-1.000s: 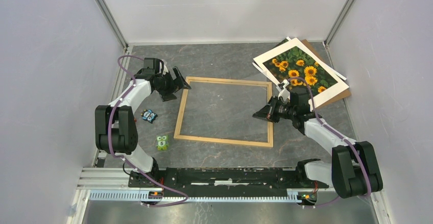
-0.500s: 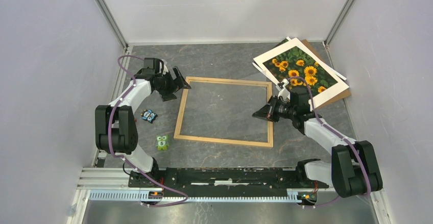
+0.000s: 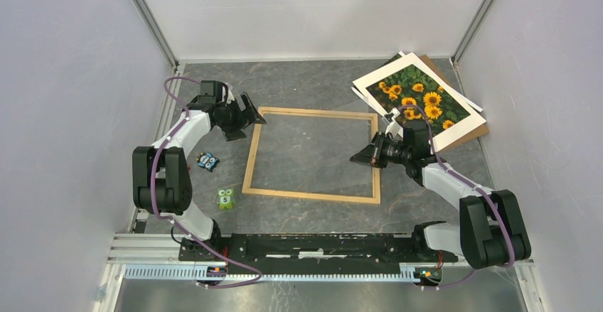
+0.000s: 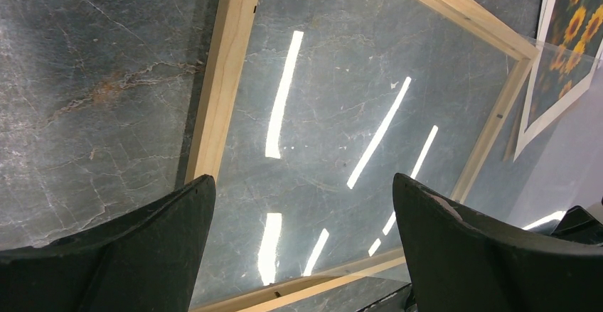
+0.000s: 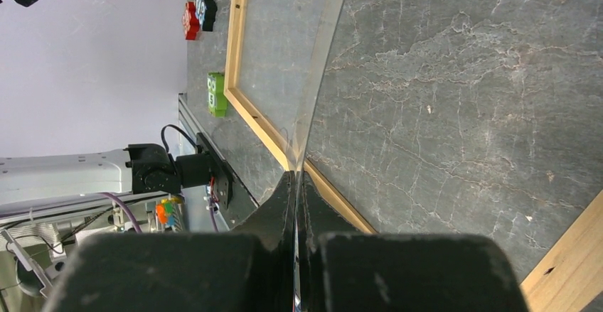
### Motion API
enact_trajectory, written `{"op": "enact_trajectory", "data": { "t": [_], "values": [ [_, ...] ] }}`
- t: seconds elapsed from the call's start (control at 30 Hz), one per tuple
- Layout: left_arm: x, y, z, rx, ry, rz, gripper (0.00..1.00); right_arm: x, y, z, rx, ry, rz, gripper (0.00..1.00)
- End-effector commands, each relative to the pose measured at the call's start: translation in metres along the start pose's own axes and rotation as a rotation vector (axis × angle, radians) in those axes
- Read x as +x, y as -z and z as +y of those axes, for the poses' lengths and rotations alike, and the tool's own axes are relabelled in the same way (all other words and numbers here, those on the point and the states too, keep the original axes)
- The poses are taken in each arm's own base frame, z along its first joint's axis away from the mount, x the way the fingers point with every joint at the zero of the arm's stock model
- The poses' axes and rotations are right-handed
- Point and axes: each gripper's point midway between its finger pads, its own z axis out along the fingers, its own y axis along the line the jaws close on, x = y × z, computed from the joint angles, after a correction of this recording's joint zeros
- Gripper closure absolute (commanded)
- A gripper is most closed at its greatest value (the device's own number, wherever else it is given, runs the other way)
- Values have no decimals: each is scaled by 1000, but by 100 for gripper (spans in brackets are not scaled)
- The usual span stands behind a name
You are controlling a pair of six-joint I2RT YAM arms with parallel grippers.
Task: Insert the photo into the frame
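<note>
Counting one frame [image 3: 313, 197], one photo [image 3: 416, 99] (sunflowers); left tool [image 4: 302, 184] spread, right tool [image 5: 297, 177] pinching one clear sheet [image 5: 291, 56].

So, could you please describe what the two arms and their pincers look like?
Both the left arm and right arm have white links with bulky black joints and a purple cable running along each. The left pincer and right pincer have black, wedge-shaped fingers.

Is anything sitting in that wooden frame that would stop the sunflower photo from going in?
Yes. A clear sheet lies across the opening of the frame, showing only as light streaks. The shut right gripper appears to pinch its edge. Nothing else lies on the tabletop between the photo and the frame.
</note>
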Motion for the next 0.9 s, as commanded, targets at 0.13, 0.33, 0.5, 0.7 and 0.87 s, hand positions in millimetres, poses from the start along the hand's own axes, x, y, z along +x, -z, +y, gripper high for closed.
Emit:
{"op": "enact_trajectory", "data": {
  "t": [0.13,0.33,0.5,0.7,0.87],
  "values": [
    [-2,-2,-10,45,20,0,0,0,3,-8,45,74,9,83],
    [-2,-1,-12,58,16,-3,0,-1,4,-12,83,112,14,63],
    [-2,3,-15,69,9,-8,0,-2,7,-18,139,141,34,54],
    [-2,9,-20,84,1,-18,0,-7,18,-34,284,198,55,35],
    [-1,13,-26,114,-2,-23,0,-15,32,-47,415,247,73,27]
  ]
}}
